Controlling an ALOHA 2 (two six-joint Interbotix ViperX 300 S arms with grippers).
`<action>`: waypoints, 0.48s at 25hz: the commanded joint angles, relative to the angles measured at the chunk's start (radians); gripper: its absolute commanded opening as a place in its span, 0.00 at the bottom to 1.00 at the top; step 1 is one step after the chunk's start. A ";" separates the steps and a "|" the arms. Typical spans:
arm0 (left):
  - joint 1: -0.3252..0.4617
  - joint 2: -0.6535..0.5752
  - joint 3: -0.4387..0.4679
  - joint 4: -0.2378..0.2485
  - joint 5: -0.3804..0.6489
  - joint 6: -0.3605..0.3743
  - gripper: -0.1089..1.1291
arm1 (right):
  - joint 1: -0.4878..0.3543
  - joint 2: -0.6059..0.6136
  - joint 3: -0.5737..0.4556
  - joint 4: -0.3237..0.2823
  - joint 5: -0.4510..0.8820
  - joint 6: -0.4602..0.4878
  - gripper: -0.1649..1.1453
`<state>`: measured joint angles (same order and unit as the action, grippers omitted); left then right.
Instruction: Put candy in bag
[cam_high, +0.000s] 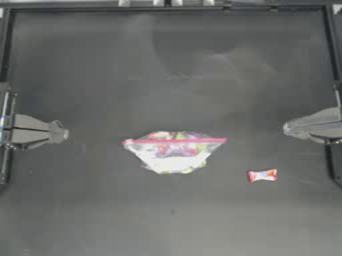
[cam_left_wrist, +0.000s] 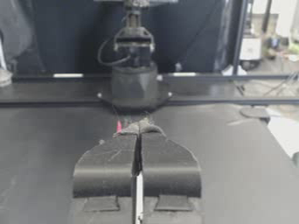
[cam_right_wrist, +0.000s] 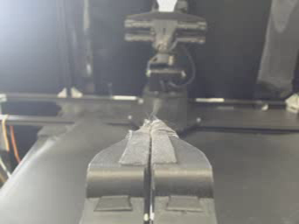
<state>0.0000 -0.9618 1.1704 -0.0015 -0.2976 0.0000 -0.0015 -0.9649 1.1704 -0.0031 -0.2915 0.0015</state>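
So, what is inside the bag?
Through the clear bag, multicoloured contents show below the pink seal strip; single pieces cannot be told apart. The candy lies outside, apart.

Robotics lab bench. A dark table (cam_high: 171, 75) is bounded by a metal frame rail (cam_left_wrist: 234, 78). Cluttered equipment (cam_left_wrist: 257, 43) is seen beyond it.

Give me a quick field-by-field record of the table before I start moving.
bag: clear zip bag at the table's middle, lying flat, pink-red seal strip along its far edge, coloured contents inside
candy: small red-and-white wrapped sweet on the table, apart from the bag, on the right arm's side and nearer the front edge
left gripper: parked at the left side, jaws shut, holding nothing
right gripper: parked at the right side, jaws shut, holding nothing
task state: candy not yet picked up
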 joint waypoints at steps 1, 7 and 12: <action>0.003 -0.038 -0.012 0.017 0.005 0.031 0.08 | -0.002 0.000 -0.002 0.005 -0.018 0.000 0.07; 0.002 -0.052 -0.025 0.015 0.044 0.038 0.14 | -0.002 -0.002 0.002 0.003 -0.029 -0.006 0.19; 0.002 -0.048 -0.038 0.017 0.049 0.040 0.22 | -0.002 0.002 0.002 0.002 -0.028 -0.008 0.22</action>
<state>0.0015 -1.0186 1.1612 0.0123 -0.2485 0.0383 -0.0015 -0.9710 1.1827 0.0015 -0.3129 -0.0046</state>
